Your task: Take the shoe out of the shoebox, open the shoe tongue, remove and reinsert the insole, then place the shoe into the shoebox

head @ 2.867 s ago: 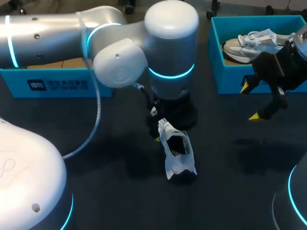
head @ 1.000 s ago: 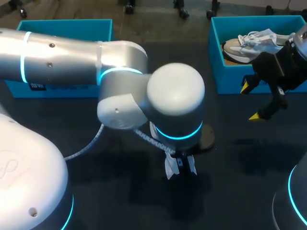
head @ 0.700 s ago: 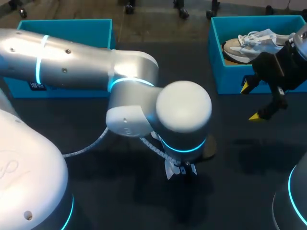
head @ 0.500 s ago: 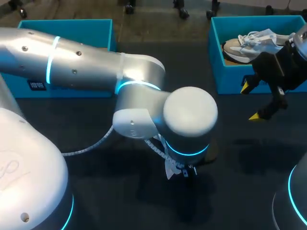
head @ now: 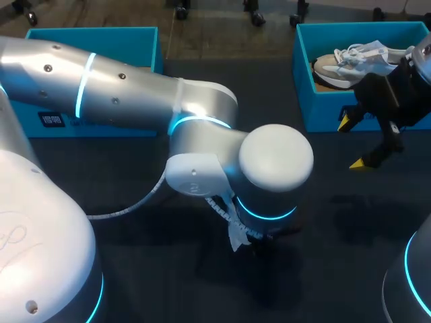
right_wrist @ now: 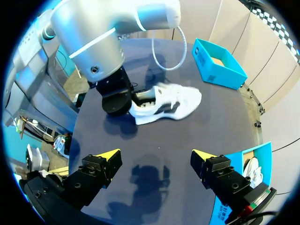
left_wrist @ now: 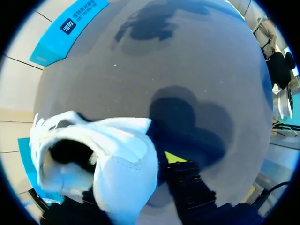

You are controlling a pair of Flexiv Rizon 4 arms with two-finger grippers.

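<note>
the white shoe [right_wrist: 164, 105], dark inside and with a dark side stripe, sat mid-table [right_wrist: 154, 140], its heel end at my left gripper [right_wrist: 131, 99]; i couldn't tell whether that held it. my right gripper [right_wrist: 157, 154] hung spread wide, holding nothing.

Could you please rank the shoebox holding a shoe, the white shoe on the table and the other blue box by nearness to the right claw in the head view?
From the right claw:
1. Shoebox holding a shoe, just behind it at the right.
2. White shoe, mid-table, to its left.
3. Other blue box, far left corner.
</note>
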